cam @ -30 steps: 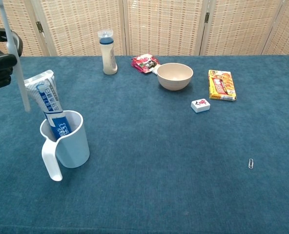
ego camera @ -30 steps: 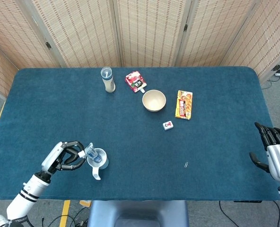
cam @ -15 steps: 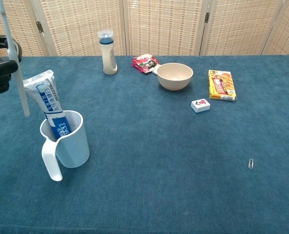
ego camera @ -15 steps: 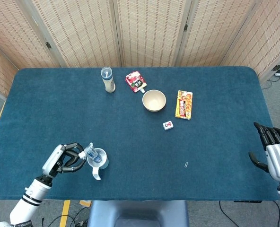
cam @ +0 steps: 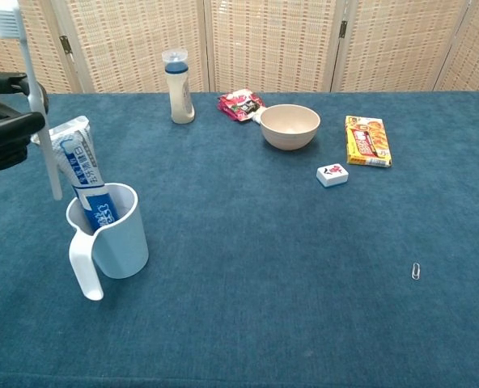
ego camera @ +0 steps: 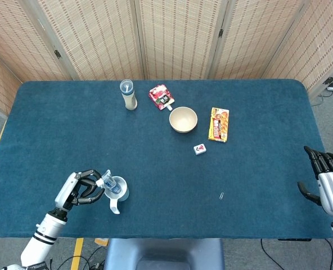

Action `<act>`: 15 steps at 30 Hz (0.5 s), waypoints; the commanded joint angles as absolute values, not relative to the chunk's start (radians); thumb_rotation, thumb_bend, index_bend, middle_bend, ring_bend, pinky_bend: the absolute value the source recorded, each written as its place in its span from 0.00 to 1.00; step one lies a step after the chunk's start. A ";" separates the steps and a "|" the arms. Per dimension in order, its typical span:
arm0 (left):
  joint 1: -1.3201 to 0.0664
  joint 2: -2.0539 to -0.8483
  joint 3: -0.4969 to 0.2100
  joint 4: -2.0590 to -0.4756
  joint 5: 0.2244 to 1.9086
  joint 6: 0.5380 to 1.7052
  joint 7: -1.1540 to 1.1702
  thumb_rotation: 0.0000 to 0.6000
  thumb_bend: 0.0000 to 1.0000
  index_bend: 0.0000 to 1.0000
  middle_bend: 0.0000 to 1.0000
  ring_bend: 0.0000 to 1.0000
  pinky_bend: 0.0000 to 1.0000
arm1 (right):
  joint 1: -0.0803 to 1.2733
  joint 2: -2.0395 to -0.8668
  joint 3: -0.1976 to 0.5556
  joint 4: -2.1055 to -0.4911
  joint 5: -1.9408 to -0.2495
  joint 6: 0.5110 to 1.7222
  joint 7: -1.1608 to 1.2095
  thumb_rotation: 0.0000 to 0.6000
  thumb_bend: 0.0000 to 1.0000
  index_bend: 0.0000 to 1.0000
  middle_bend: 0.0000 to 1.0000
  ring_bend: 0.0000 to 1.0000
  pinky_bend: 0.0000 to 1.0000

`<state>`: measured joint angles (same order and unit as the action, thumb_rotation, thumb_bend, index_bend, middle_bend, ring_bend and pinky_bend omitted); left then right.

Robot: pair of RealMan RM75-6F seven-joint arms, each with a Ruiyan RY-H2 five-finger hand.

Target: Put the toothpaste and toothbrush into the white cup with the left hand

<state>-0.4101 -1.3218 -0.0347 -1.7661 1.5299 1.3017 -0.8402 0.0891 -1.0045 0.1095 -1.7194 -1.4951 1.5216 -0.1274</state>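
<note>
While the left hand holds the toothbrush nearly upright, fingers clamped around its handle, the brush's lower end hangs just above and to the left of the white cup. The toothbrush is a slim, pale stick with its bristle head at the top, by the upper edge of the chest view. The toothpaste already stands in the cup, leaning left: a white tube with a blue lower band and printed lettering, its crimped end uppermost. The cup itself is plain white with a long handle that curves down to the blue table on its near left side.

In the head view the left hand sits just left of the cup, near the table's front edge. The right hand is well away from the cup, beyond the far right edge of the table, holding nothing with its dark fingers apart.

Farther back from the cup stand a small bottle, a red packet and a beige bowl. Right of the bowl lie a yellow box and a small white tile. A paper clip lies far to the cup's right.
</note>
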 commanded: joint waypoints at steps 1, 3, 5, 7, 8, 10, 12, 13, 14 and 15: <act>-0.407 -1.332 -0.031 -1.759 1.530 1.297 -0.840 1.00 0.39 0.65 1.00 0.92 0.99 | 0.089 -1.005 0.109 -1.720 -1.494 1.521 -0.128 1.00 0.20 0.00 0.18 0.19 0.18; -0.405 -1.344 -0.031 -1.750 1.528 1.292 -0.839 1.00 0.39 0.65 1.00 0.92 0.99 | 0.089 -1.005 0.109 -1.720 -1.493 1.520 -0.129 1.00 0.20 0.00 0.18 0.19 0.18; -0.403 -1.358 -0.031 -1.740 1.525 1.290 -0.836 1.00 0.39 0.65 1.00 0.92 0.99 | 0.090 -1.006 0.109 -1.719 -1.492 1.519 -0.130 1.00 0.20 0.00 0.18 0.19 0.18; -0.402 -1.371 -0.031 -1.730 1.526 1.287 -0.832 1.00 0.39 0.65 1.00 0.92 0.99 | 0.089 -1.006 0.109 -1.720 -1.490 1.518 -0.131 1.00 0.20 0.00 0.18 0.19 0.18; -0.402 -1.376 -0.031 -1.725 1.526 1.287 -0.830 1.00 0.39 0.65 1.00 0.92 0.99 | 0.089 -1.006 0.109 -1.720 -1.490 1.518 -0.131 1.00 0.20 0.00 0.18 0.19 0.18; -0.401 -1.387 -0.032 -1.716 1.525 1.283 -0.827 1.00 0.39 0.65 1.00 0.92 0.99 | 0.089 -1.005 0.109 -1.721 -1.489 1.518 -0.132 1.00 0.20 0.00 0.18 0.19 0.18; -0.401 -1.394 -0.035 -1.709 1.523 1.282 -0.824 1.00 0.39 0.65 1.00 0.92 0.99 | 0.089 -1.005 0.109 -1.722 -1.489 1.518 -0.133 1.00 0.20 0.00 0.18 0.19 0.18; -0.401 -1.398 -0.037 -1.706 1.521 1.282 -0.823 1.00 0.39 0.64 1.00 0.92 0.99 | 0.089 -1.005 0.108 -1.722 -1.490 1.518 -0.133 1.00 0.20 0.00 0.18 0.19 0.18; -0.400 -1.402 -0.039 -1.702 1.519 1.281 -0.821 1.00 0.39 0.64 1.00 0.92 0.99 | 0.089 -1.005 0.108 -1.722 -1.489 1.518 -0.133 1.00 0.20 0.00 0.18 0.19 0.18; -0.400 -1.405 -0.040 -1.698 1.518 1.281 -0.819 1.00 0.39 0.64 1.00 0.92 0.99 | 0.089 -1.005 0.108 -1.722 -1.489 1.518 -0.133 1.00 0.20 0.00 0.18 0.19 0.18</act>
<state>-0.4001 -1.4039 -0.0391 -1.6996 1.5187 1.2813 -0.8201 0.0887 -1.0053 0.1083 -1.7218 -1.4887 1.5179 -0.1335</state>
